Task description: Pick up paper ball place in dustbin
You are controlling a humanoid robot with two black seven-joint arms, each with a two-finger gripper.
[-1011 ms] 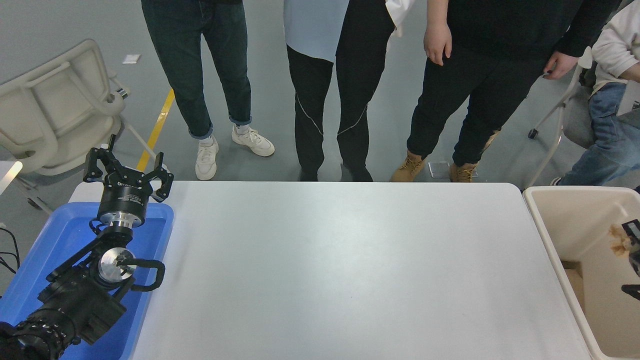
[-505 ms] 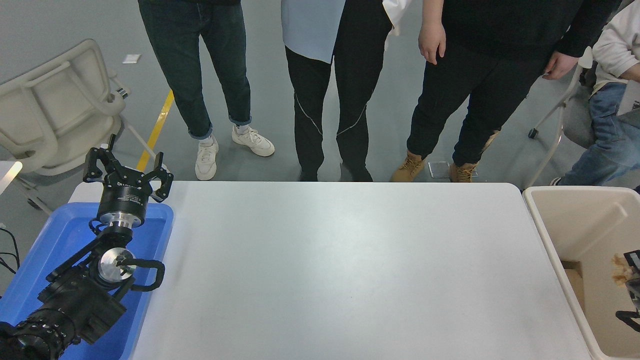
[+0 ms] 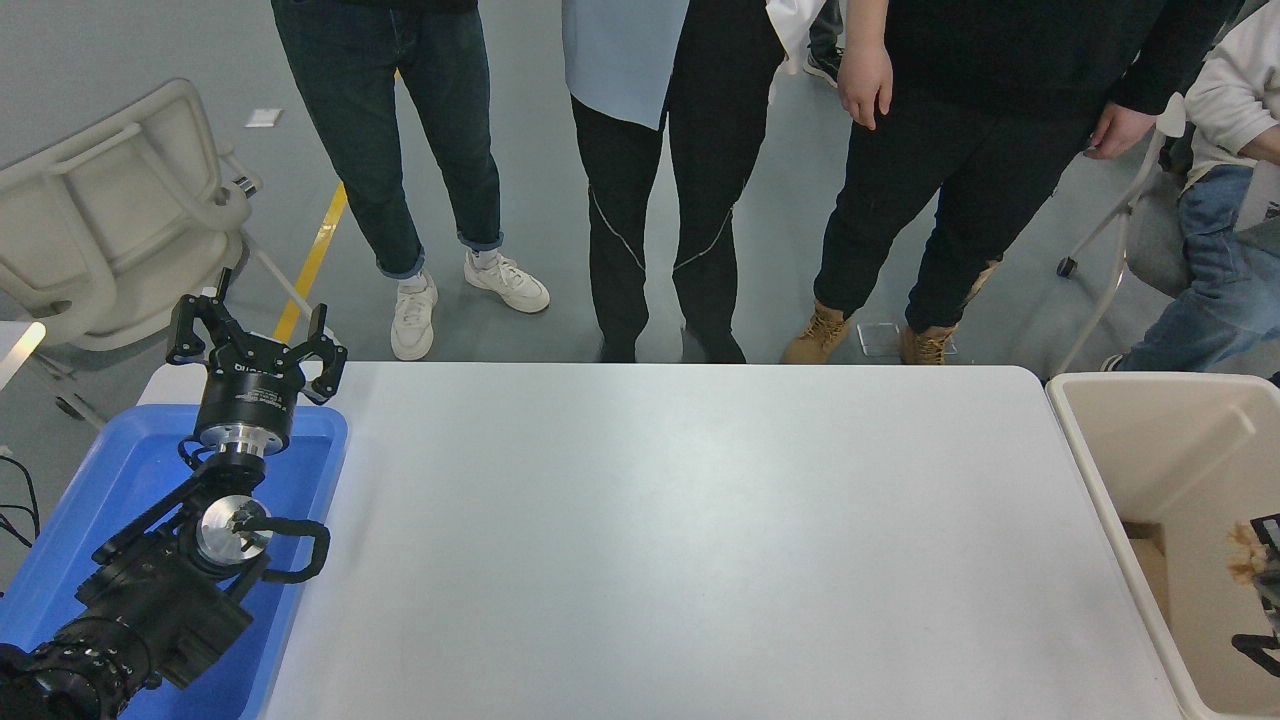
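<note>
Paper ball (image 3: 1244, 555): only a tan, crinkled edge shows at the picture's right border, inside the outline of the bin (image 3: 1110, 470), above its floor. It sits against the black parts of the right gripper (image 3: 1262, 590), which enters at that same border and is mostly cut off. The wad shows there, but whether the gripper is clamped on it cannot be told from what is in view.

Bin: beige, rectangular, thick rounded rim, standing just off the table's right end, its near-left wall running alongside the table edge. A brownish patch lies on its floor near the left wall.

Table (image 3: 680, 540): white, rounded corners, filling the middle of the view.

Left end: a blue tray (image 3: 110, 480) lies partly over the table's left edge. The left arm is parked over it, coming up from the lower left corner. The left gripper (image 3: 256, 335) points away from the camera past the tray's far rim, fingers (image 3: 190, 325) spread apart and holding nothing.

Far side: three people stand along the table's far edge, seen from the waist down, one in white sneakers (image 3: 412, 315), one in tan boots (image 3: 820, 335). A fourth person in jeans sits at the upper right. A beige chair (image 3: 110, 210) stands at the upper left, beside a yellow floor line (image 3: 318, 250).
</note>
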